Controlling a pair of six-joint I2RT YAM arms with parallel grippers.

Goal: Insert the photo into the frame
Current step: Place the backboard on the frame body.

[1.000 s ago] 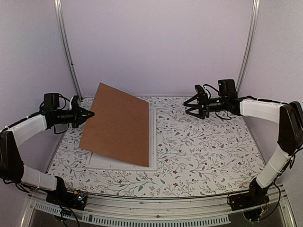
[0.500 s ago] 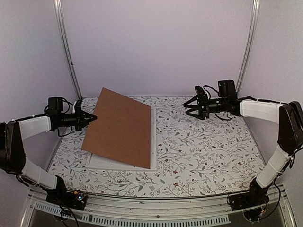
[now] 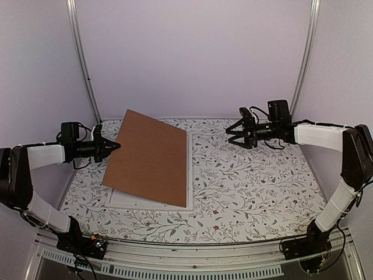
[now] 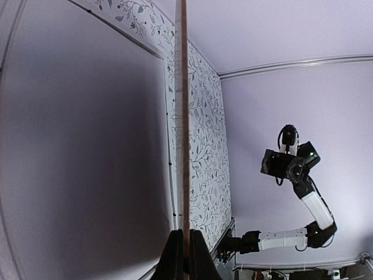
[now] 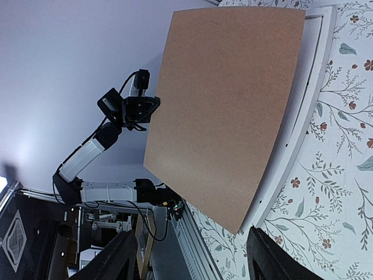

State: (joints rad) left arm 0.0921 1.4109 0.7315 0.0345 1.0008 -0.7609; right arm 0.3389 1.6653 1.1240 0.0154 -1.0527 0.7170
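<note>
Brown rectangular backing board [image 3: 148,156], clamped in the left gripper [image 3: 113,144], tilts above the white-bordered frame [image 3: 187,175]; right gripper [image 3: 231,135] gapes empty; photo unseen, so insertion remains.

Left arm [image 3: 44,154], right arm [image 3: 317,134]: white-wrapped links, black joints, black wrist cables.

Backing board [image 3: 148,157]: brown sheet, tilted, with its left edge lifted and its right edge low along the frame.
Left gripper [image 3: 115,145]: at the board's left edge, about midway along it, jaws pinched on that edge.
Frame [image 3: 189,175]: white, lying flat under the board, showing as strips past the board's right and near edges.
Right gripper [image 3: 228,134]: well right of the board's far right corner, jaws spread with nothing between them, pointing toward the board.
Table [image 3: 250,186]: floral-patterned surface, mostly right of the board.
</note>
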